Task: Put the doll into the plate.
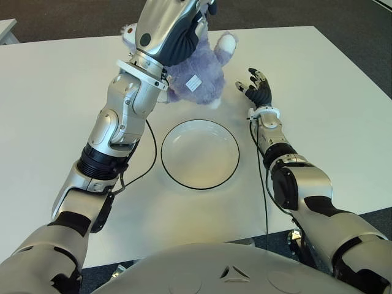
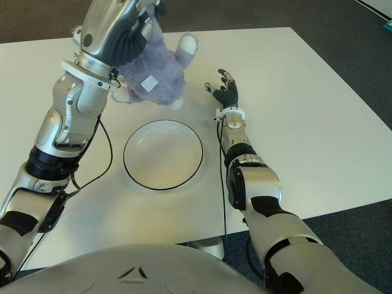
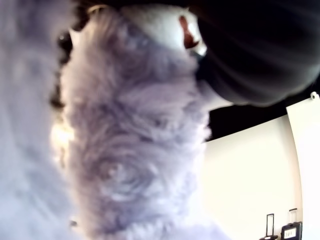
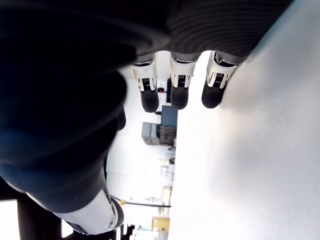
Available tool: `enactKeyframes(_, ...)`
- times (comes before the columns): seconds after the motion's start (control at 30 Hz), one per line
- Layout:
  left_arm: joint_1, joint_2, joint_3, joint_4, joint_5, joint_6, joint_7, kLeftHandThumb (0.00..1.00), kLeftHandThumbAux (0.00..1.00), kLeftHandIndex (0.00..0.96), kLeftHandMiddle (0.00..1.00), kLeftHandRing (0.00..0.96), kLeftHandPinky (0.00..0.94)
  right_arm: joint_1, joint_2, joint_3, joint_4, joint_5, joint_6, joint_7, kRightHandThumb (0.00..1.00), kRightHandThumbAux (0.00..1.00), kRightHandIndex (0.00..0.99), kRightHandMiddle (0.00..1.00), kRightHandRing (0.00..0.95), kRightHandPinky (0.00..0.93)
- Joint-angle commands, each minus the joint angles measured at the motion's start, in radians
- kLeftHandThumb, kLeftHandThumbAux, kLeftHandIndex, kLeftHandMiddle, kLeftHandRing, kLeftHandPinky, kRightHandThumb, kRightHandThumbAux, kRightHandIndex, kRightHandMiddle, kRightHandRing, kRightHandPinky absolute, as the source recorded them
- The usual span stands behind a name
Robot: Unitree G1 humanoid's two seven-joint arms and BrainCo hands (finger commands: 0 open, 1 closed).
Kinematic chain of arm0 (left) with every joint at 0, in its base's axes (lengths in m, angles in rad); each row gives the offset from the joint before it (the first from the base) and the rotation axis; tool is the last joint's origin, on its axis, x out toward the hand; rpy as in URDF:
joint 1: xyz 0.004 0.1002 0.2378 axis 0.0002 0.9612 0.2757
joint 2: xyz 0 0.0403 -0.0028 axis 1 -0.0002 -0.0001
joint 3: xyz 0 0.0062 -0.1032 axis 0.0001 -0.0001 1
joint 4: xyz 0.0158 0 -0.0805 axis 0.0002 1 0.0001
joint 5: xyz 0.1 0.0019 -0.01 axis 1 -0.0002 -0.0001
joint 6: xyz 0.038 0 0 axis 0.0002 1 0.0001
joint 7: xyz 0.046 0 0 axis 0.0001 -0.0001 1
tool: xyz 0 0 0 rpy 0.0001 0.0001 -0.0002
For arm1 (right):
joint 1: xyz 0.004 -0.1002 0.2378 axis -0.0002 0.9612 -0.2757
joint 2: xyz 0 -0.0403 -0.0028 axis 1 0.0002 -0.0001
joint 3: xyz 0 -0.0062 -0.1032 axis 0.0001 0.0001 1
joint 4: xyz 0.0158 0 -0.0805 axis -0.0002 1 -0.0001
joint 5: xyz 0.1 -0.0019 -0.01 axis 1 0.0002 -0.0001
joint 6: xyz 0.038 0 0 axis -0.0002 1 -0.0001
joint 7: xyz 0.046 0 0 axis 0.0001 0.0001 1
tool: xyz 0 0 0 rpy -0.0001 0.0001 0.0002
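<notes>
Doll in left hand, beyond the plate; right hand open and empty.

Nearest me I see the white plate, black-rimmed and empty, on the white counter. Just right of it, a little farther back, my right hand shows with fingers spread, holding nothing. Farthest, well beyond the plate, my left hand is closed around the purple doll; its fur fills the left wrist view. I cannot tell whether its feet touch the counter.

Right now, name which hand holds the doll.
The left hand, closed around the purple doll beyond the plate; the right hand is open, empty.
</notes>
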Motion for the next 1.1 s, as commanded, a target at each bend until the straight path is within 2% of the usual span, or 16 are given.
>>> enactKeyframes(0.03,0.016,0.019,0.017,-0.031,-0.003,-0.004,-0.037,0.858,0.661,0.41,0.553,0.829,0.84,0.096,0.042,-0.001,0.069,0.006,0.084,0.009,0.353,0.84,0.134,0.031,0.0,0.039)
enactKeyframes(0.2,0.019,0.03,0.021,-0.038,-0.003,-0.028,-0.039,0.858,0.662,0.408,0.55,0.825,0.824,0.096,0.041,0.0,0.069,0.005,0.083,0.01,0.343,0.838,0.134,0.028,0.0,0.032)
enactKeyframes(0.6,0.029,0.056,0.023,-0.027,0.053,-0.115,0.05,0.857,0.662,0.408,0.553,0.816,0.806,0.101,0.043,0.013,0.067,-0.01,0.071,-0.014,0.297,0.846,0.121,0.041,0.011,0.067)
enactKeyframes(0.83,0.039,0.073,0.032,-0.016,0.053,-0.185,0.091,0.855,0.663,0.405,0.555,0.827,0.861,0.101,0.038,0.027,0.065,-0.016,0.063,-0.019,0.27,0.867,0.122,0.057,0.034,0.064)
enactKeyframes(1.1,0.053,0.067,0.04,-0.042,0.078,-0.176,0.073,0.854,0.663,0.409,0.56,0.831,0.861,0.098,0.032,0.03,0.067,-0.01,0.079,0.003,0.319,0.873,0.108,0.106,0.088,0.123)
